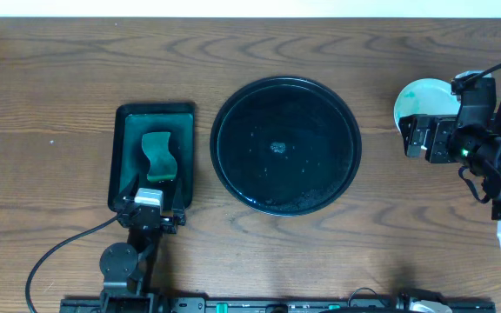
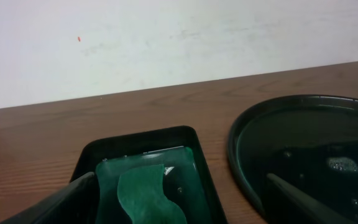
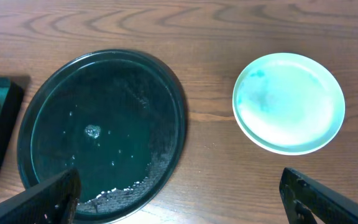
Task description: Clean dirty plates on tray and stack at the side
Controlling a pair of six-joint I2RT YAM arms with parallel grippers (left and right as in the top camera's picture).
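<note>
Nearest me, my left tool (image 2: 182, 205) hangs at the near end of the small green tray (image 1: 120, 156), spread wide and holding nothing. The sponge (image 1: 158, 156) lies just ahead of it in that tray, with its long axis running away from me. My right tool (image 3: 179, 202) is also spread wide and empty, poised over bare tabletop (image 3: 210, 149) between the black tray (image 3: 166, 81) and the plate (image 3: 289, 102). The black tray sits mid-tabletop, carrying only droplets and a few suds. Farther out to the right, well clear of its rim, a plate lies flat and face up, but I cannot tell how many there are. Being round, the one I see has no long axis and points nowhere but upward. I judge the work to be at its last step: the plate is off the tray and lying at the side. A faint greenish tinge lies toward the plate's far-left rim, and I cannot tell whether it is smear or glaze. If it is smear, my next move calls for fetching the sponge and holding that plate steady. If not, I need only draw both tools away without nudging the plate.
</note>
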